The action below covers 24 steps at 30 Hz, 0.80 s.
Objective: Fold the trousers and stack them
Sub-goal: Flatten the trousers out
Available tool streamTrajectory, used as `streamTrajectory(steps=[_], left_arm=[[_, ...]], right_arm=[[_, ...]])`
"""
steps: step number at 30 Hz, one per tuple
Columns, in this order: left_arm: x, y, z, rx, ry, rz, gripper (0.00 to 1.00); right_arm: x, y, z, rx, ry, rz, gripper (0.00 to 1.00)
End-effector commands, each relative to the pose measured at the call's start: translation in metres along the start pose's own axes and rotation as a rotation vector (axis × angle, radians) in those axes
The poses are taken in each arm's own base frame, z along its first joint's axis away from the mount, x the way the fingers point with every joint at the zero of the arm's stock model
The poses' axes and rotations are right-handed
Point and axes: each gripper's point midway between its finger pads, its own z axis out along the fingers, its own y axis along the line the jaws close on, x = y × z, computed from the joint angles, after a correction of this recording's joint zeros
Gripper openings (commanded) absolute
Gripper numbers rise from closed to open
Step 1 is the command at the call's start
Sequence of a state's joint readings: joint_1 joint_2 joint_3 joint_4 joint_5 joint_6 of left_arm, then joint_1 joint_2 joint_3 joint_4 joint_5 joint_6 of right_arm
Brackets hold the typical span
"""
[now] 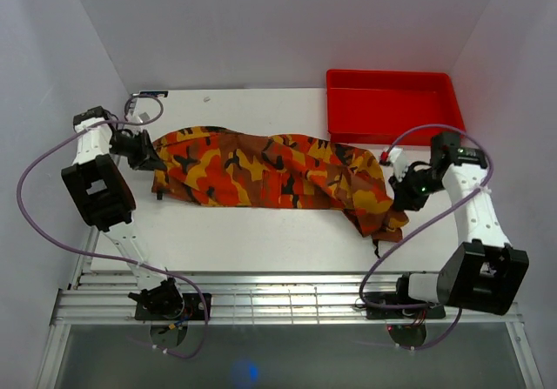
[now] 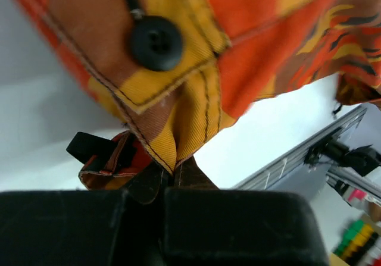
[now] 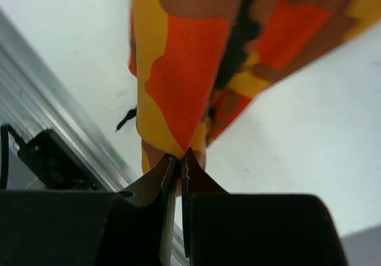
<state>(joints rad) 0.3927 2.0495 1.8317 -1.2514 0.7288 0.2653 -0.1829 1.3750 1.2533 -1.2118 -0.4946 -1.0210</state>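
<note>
Top external: trousers [image 1: 270,176] stretched just before tray [image 1: 418,135], outside it; left gripper [image 1: 148,156] and right gripper [image 1: 402,202] clamp trousers' ends.

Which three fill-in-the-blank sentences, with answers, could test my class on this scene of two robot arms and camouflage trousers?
1. The left tool and the right tool are both ____ on the camouflage trousers.
2. The plastic tray beyond the trousers is ____ in colour.
3. The round button on the trousers is ____ in colour.
Missing words: shut; red; black.
</note>
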Motion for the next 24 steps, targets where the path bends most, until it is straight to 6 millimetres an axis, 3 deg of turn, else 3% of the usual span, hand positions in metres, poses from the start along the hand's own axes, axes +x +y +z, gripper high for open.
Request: streamTrajectory(steps=[1,2,4,6,8,9,12,13,14,16,17,18,21,24], left_arm=[[0.063,0.014,-0.024,-0.107,0.166,-0.016,0.0],[0.081,0.018,-0.022,-0.116,0.207,-0.022,0.0],[0.097,0.032,-0.024,-0.145,0.246,-0.006,0.0],[0.107,0.053,-0.025,-0.187,0.268,-0.022,0.0],[0.104,0.072,-0.03,-0.219,0.247,-0.05,0.01],[0.098,0.082,-0.029,-0.226,0.233,-0.056,0.08],[0.082,0.092,-0.029,-0.218,0.192,-0.049,0.15],[0.073,0.096,-0.03,-0.228,0.174,-0.036,0.17],[0.066,0.099,-0.031,-0.237,0.16,-0.027,0.18],[0.051,0.107,-0.035,-0.265,0.141,0.01,0.23],[0.048,0.11,-0.036,-0.274,0.145,0.017,0.25],[0.045,0.113,-0.037,-0.287,0.146,0.026,0.27],[0.04,0.121,-0.039,-0.308,0.153,0.055,0.37],[0.039,0.12,-0.037,-0.294,0.146,0.067,0.44]], right_arm=[[0.033,0.03,0.024,0.014,0.1,-0.292,0.08],[0.037,0.041,0.033,-0.006,0.121,-0.351,0.08],[0.055,0.049,0.046,0.007,0.171,-0.423,0.11],[0.059,0.039,0.049,0.061,0.197,-0.463,0.26],[0.063,0.028,0.048,0.106,0.231,-0.474,0.37],[0.063,0.021,0.045,0.125,0.245,-0.469,0.6],[0.047,-0.002,0.027,0.178,0.194,-0.394,0.98],[0.046,-0.009,0.025,0.176,0.195,-0.368,0.98],[0.038,-0.026,0.009,0.225,0.176,-0.339,0.98],[0.04,-0.038,0.004,0.2,0.177,-0.294,0.98],[0.035,-0.052,-0.01,0.239,0.164,-0.271,0.98],[0.033,-0.058,-0.011,0.243,0.152,-0.256,0.98],[0.031,-0.068,0.002,0.181,0.13,-0.128,0.93],[0.023,-0.062,0.024,0.1,0.081,0.052,0.84]])
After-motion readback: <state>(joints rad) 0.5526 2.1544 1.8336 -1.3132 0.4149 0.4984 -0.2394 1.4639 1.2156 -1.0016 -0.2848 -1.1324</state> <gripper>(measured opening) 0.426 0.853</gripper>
